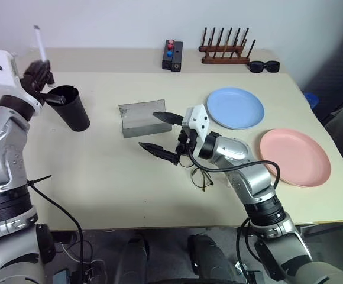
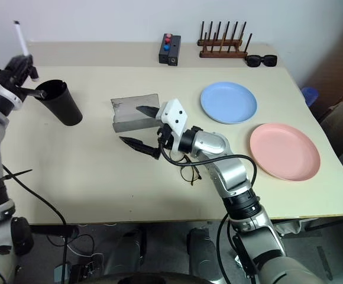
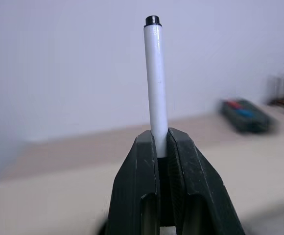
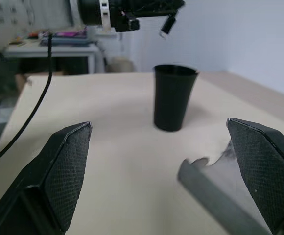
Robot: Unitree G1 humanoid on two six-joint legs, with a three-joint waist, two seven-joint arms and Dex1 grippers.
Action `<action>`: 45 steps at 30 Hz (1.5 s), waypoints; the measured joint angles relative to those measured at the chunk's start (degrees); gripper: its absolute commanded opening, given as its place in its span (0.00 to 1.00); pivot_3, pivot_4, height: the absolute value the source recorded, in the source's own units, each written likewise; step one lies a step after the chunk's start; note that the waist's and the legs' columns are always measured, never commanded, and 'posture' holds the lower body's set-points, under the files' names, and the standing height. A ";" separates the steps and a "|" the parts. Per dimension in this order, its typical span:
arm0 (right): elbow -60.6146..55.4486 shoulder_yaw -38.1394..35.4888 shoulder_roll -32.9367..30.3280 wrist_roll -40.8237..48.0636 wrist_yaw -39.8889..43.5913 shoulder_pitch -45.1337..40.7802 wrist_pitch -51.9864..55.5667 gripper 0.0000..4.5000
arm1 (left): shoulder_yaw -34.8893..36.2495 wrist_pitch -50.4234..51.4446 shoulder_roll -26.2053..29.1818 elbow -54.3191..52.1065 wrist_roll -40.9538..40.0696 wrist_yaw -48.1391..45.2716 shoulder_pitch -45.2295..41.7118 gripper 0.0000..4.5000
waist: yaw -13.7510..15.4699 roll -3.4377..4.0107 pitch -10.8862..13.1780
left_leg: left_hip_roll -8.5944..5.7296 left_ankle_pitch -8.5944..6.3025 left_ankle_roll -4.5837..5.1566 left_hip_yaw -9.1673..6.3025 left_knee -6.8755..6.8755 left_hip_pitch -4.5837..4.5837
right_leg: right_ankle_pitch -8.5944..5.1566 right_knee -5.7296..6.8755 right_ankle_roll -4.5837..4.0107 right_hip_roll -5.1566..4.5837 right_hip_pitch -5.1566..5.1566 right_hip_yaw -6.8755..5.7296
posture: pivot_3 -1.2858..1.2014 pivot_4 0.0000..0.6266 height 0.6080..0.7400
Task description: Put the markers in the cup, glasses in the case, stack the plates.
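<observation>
The left tool (image 1: 39,70) is clamped on the white marker (image 1: 39,41), which stands upright just above and beside the rim of the black cup (image 1: 71,107) at the bench's (image 1: 100,177) far left. Right of the cup lies the open grey case (image 1: 141,118); the right tool (image 1: 159,133), fingers spread wide and empty, hovers beside it. The glasses (image 1: 201,177) lie nearer than the case, seemingly under that arm. Right of the case sit the blue plate (image 1: 235,107) and pink plate (image 1: 294,157), apart

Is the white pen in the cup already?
Not yet. The left gripper is shut on the white pen, holding it up above the black cup.
</observation>
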 measured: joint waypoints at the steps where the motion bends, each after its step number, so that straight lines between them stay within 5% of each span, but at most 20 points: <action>1: 0.10 0.00 0.48 -0.14 -0.25 -0.01 -0.16 1.00 | -0.55 -2.10 -0.85 2.09 1.34 1.39 -0.50 0.01 | -0.01 0.00 0.00 | 0.00 0.00 0.00 0.00 0.00 0.00 | 0.00 0.02 0.00 0.00 0.00 0.00 | 0.52 0.24 1.00; 14: -0.80 0.20 1.55 -0.46 -2.20 0.22 -0.58 1.00 | -3.59 -23.45 -6.08 30.70 7.94 9.48 -9.34 0.01 | -0.02 0.00 0.00 | 0.00 0.00 -0.01 -0.01 0.00 0.00 | 0.08 0.02 0.14 0.01 0.00 -0.02 | 0.52 0.24 1.00; 27: -1.99 -0.03 0.88 -0.43 -3.36 0.89 -0.34 1.00 | -3.95 -24.62 -7.86 32.49 7.02 10.48 -9.34 0.01 | -0.08 0.00 0.00 | 0.00 0.01 -0.02 -0.01 0.00 0.00 | 0.08 0.02 0.14 0.01 0.01 -0.01 | 0.52 0.24 1.00; 30: -1.99 -0.03 0.88 -0.43 -3.32 0.89 -0.34 1.00 | -3.92 -24.47 -8.10 32.09 6.92 11.06 -8.82 0.24 | -0.08 0.00 0.00 | 0.00 0.01 -0.02 -0.01 -0.01 0.00 | 0.08 0.02 0.14 0.01 0.01 -0.01 | 0.52 0.24 1.00; 36: -1.98 -0.02 0.92 -0.43 -3.25 0.88 -0.34 1.00 | -3.92 -24.00 -9.08 30.12 6.64 12.03 -7.42 0.89 | -0.08 0.00 0.00 | 0.00 0.01 -0.02 -0.01 -0.01 0.00 | 0.08 0.02 0.14 0.01 0.01 -0.02 | 0.52 0.24 1.00; 45: -1.98 -0.02 0.72 -0.43 -3.27 0.89 -0.30 1.00 | -4.11 -21.80 -10.02 27.11 4.97 11.57 -7.31 0.89 | 0.00 0.00 0.00 | 0.00 0.02 -0.03 -0.02 0.00 0.00 | 0.08 0.02 0.14 0.01 0.02 -0.02 | 0.52 0.24 1.00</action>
